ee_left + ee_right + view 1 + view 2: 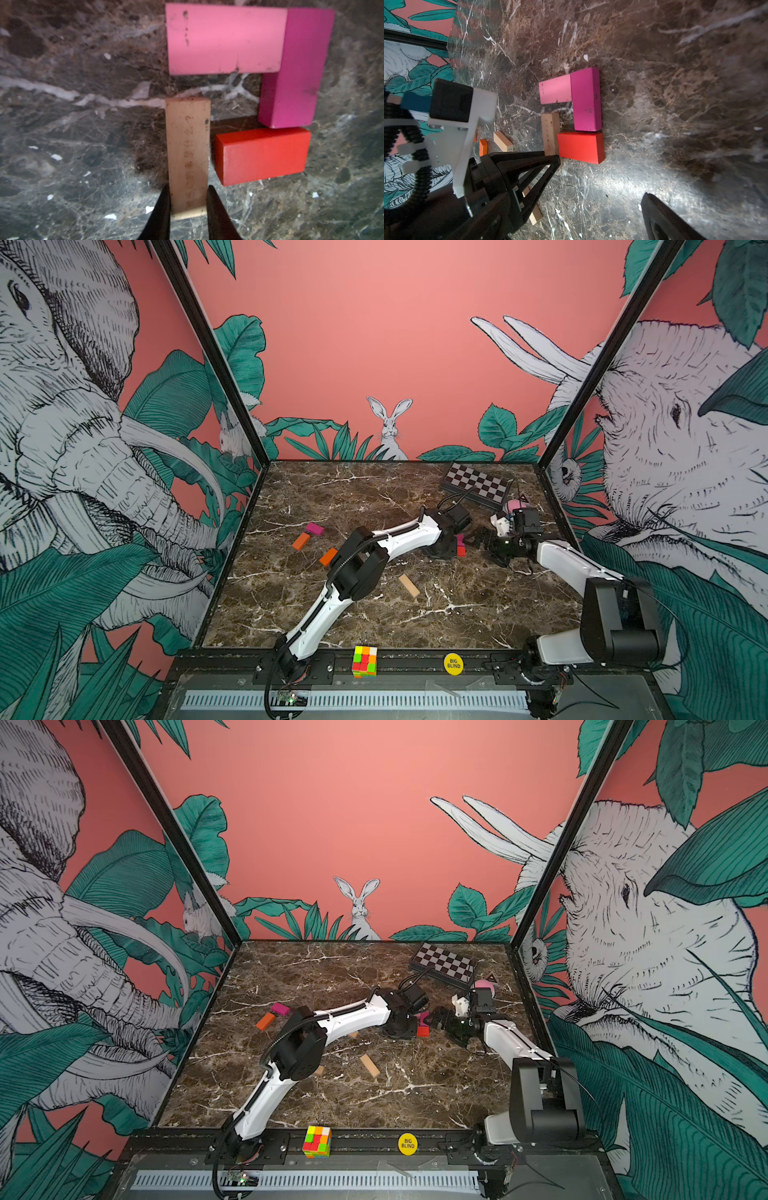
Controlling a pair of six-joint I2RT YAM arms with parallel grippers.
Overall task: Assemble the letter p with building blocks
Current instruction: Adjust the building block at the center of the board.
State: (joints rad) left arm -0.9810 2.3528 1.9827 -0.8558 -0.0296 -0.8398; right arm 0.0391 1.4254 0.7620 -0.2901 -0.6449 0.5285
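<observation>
Three building blocks lie flat and touching on the marble: a pink block (224,39), a magenta block (295,68) and a red block (261,155). My left gripper (188,191) is shut on the end of a tan wood block (188,145), which lies beside the red one with a gap to the pink. In both top views the left gripper (440,549) hides most of this group; the red block (461,551) peeks out. My right gripper (478,537) hovers open just right of it, holding nothing. Loose magenta (314,528), orange (301,541) and tan (409,586) blocks lie apart.
A checkered box (476,485) sits at the back right, with a pink object (514,505) behind the right wrist. A puzzle cube (365,661) and a yellow disc (453,664) rest on the front rail. Another orange block (328,556) lies beside the left arm.
</observation>
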